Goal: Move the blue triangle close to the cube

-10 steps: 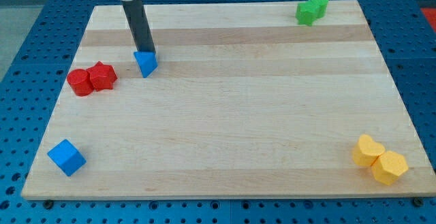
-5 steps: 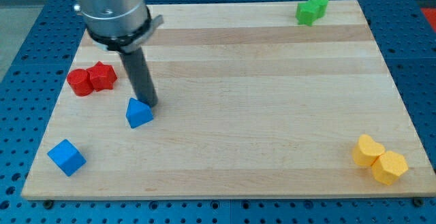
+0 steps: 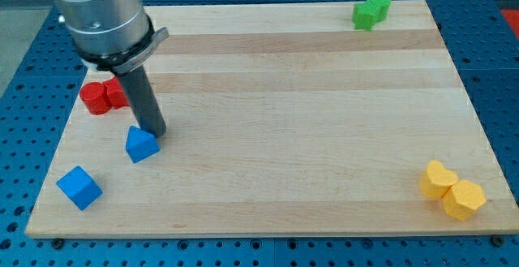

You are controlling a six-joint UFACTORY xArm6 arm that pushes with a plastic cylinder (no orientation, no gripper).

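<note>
The blue triangle (image 3: 141, 144) lies on the wooden board (image 3: 276, 121) at the lower left. The blue cube (image 3: 79, 187) sits near the board's bottom left corner, a short gap down and to the left of the triangle. My tip (image 3: 155, 131) touches the triangle's upper right side. The rod rises from there up and to the left to the arm's grey body.
Two red blocks (image 3: 101, 96) sit together at the left edge, partly hidden behind the rod. Two green blocks (image 3: 371, 10) are at the top right. Two yellow blocks (image 3: 452, 191) are at the bottom right.
My tip has pushed the blue triangle down and to the left, from beside the red blocks to near the blue cube. The other blocks have not moved.
</note>
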